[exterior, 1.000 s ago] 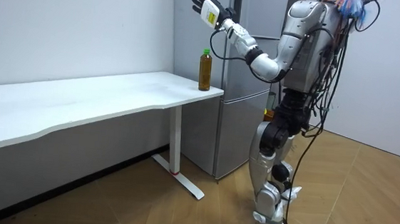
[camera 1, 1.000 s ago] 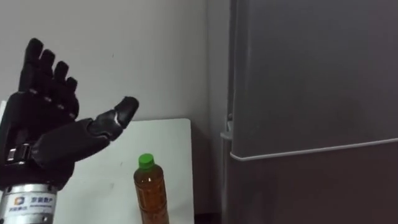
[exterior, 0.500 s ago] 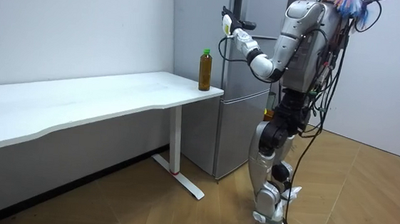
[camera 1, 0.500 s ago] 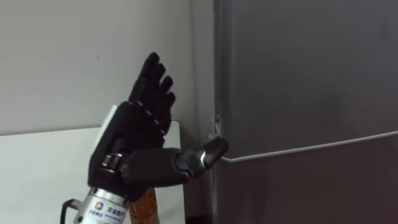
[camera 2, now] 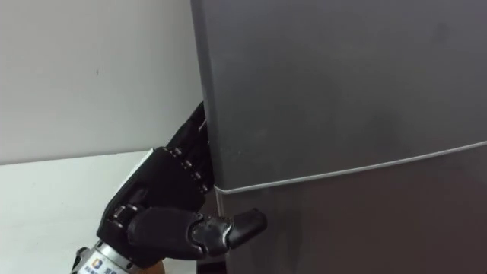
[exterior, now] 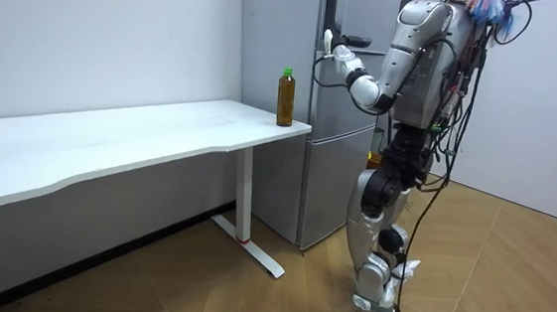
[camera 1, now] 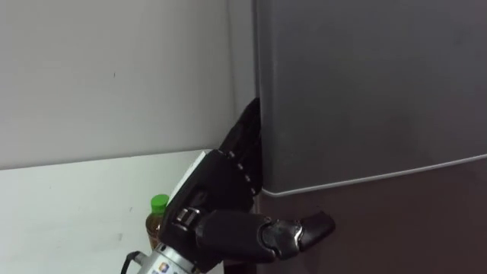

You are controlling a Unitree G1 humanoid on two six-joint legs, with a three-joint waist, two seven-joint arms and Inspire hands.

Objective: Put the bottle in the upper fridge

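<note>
A bottle (camera 1: 157,217) of amber drink with a green cap stands upright on the white table's (camera 1: 76,198) corner beside the fridge; in the room view the bottle (exterior: 285,97) is near the table's (exterior: 141,130) end. My left hand (camera 1: 221,205) is raised at the left edge of the grey upper fridge door (camera 1: 365,91), partly tucked behind that edge, just above the seam with the lower door (camera 1: 396,228). The door looks closed. In the right eye view the left hand (camera 2: 163,205) is at the same edge, and in the room view it (exterior: 333,49) touches the fridge (exterior: 354,13).
A white wall (camera 1: 114,76) rises behind the table. I stand upright on a wooden floor (exterior: 508,274), facing the fridge, with the table's end at my left. A narrow gap separates the table from the fridge.
My left hand has swung from above the bottle to the right and in against the upper door's left edge. The bottle has stayed put; the view has shifted toward the fridge.
</note>
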